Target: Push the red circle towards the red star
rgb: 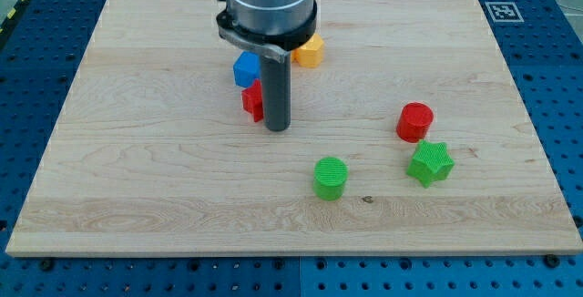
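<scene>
The red circle is a short red cylinder at the view's right of centre on the wooden board. The red star lies left of centre, partly hidden behind the dark rod. My tip rests on the board just right of and below the red star, close to or touching it. The red circle is far to the tip's right. A blue block sits just above the red star, touching it.
A green star lies just below the red circle. A green circle stands lower centre. An orange block is partly hidden behind the arm at the top. A tag marker is at the top right corner.
</scene>
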Available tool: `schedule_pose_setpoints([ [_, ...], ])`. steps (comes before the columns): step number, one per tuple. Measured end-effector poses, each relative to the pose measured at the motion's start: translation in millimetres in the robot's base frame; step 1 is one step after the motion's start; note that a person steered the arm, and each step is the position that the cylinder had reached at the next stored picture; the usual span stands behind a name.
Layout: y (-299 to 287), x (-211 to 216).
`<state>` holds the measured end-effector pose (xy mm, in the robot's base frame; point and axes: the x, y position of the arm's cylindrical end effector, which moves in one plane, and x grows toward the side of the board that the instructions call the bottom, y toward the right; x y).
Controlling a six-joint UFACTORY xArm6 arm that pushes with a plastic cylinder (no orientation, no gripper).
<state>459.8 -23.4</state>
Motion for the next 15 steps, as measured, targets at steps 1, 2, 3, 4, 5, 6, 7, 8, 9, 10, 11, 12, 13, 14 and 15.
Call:
schedule_pose_setpoints([
  [1,0.0,-21.3],
  [2,10.3,-16.9],
  [3,51.5,-3.4],
  [4,94.9,-4.1],
  [5,109.5,-19.8],
  [6,137.2,-30.5],
  [7,198.7,-29.6],
  [8,262.9,-5.2],
  [9,285.1,46.8],
  [10,266.2,64.1],
  [11,205.5,49.3],
  [12,164.7,33.8],
  [13,187.8,22.0],
  [14,220.9,9.3],
  [15,209.9,-13.3],
])
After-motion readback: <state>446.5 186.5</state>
